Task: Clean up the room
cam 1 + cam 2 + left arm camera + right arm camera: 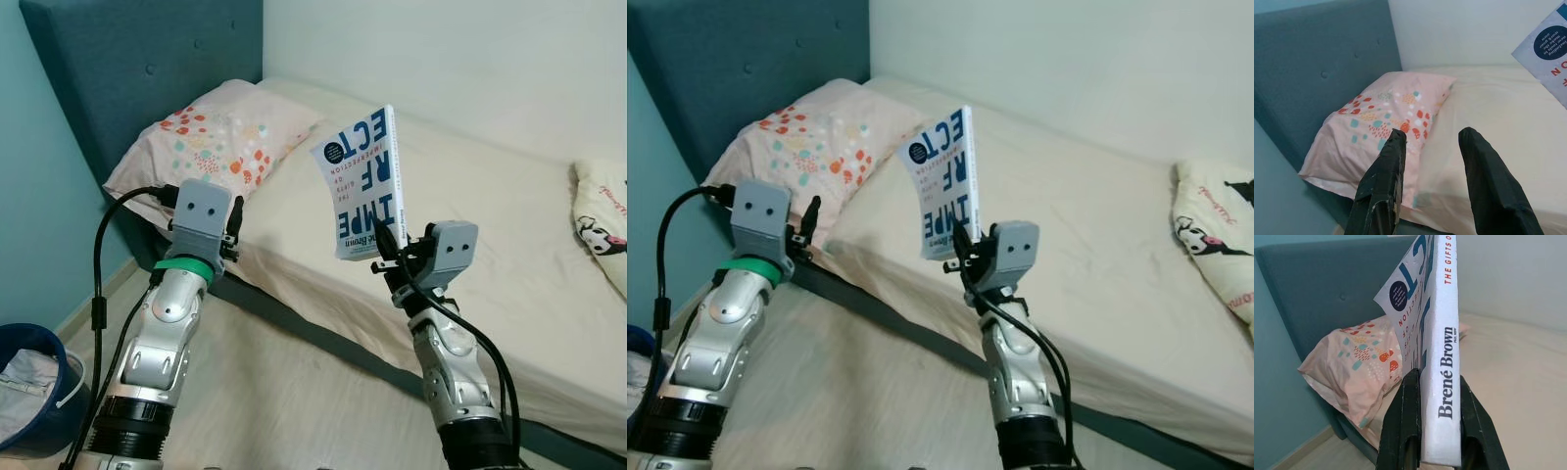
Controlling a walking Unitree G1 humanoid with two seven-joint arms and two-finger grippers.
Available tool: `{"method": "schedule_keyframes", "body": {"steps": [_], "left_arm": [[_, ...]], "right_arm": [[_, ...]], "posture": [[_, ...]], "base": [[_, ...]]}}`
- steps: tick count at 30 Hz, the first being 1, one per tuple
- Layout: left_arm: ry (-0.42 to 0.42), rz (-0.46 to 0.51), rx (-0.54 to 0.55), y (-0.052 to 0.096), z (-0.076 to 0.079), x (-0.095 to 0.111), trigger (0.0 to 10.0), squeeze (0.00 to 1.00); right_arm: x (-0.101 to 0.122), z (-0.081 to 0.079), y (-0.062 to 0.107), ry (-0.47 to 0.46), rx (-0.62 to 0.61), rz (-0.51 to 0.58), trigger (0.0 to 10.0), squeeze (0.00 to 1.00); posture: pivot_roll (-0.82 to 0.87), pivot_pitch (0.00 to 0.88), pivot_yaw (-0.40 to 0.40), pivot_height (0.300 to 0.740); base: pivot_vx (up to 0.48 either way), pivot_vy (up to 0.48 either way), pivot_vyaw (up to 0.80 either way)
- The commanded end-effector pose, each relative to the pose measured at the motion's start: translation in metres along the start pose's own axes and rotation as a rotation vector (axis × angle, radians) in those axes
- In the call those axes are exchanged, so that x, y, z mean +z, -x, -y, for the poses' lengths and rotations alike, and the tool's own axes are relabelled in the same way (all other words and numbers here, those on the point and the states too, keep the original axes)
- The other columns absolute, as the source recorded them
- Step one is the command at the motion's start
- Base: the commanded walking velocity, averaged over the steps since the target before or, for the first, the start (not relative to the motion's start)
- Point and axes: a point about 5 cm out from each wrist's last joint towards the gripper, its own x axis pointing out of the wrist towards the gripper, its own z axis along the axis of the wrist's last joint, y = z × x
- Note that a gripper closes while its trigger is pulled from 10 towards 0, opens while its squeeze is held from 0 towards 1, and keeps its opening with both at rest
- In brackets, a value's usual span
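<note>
A white paperback book [361, 181] with big blue letters stands upright in the air over the near edge of the bed [509, 264]. My right gripper [390, 247] is shut on its lower end; in the right wrist view the two fingers [1400, 426] clamp the spine [1442, 357]. My left gripper [1432, 147] is open and holds nothing. It hovers by the bed's near corner, pointing at a pink pillow [211, 137] with coloured dots that lies at the head of the bed.
A teal padded headboard [127, 69] and a teal wall stand on the left. A dark blue basket [34, 387] with pale cloth sits on the wooden floor at the lower left. A cartoon-print cushion [600, 225] lies at the bed's right edge.
</note>
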Motion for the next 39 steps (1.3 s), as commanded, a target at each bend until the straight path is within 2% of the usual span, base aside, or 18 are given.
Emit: {"method": "schedule_keyframes", "body": {"steps": [1, 30, 39], "left_arm": [[-0.010, -0.013, 0.001, -0.0004, 0.0006, -0.0037, 10.0, 0.00], [-0.012, -0.011, 0.011, -0.0021, -0.0010, -0.0034, 10.0, 0.00], [0.009, 0.008, -0.003, -0.0010, 0.0016, -0.0007, 10.0, 0.00]], "right_arm": [[0.0040, 0.0019, -0.0002, 0.004, -0.004, 0.028, 10.0, 0.00], [0.0032, 0.0012, -0.0004, 0.001, -0.004, 0.026, 10.0, 0.00], [0.0006, 0.0027, 0.0005, -0.014, -0.014, 0.018, 10.0, 0.00]], "posture": [[0.05, 0.025, -0.013, 0.735], [0.05, 0.025, -0.009, 0.735], [0.05, 0.023, -0.007, 0.735]], "base": [[0.480, 0.000, 0.00], [0.472, 0.000, 0.00], [0.094, 0.000, 0.00]]}}
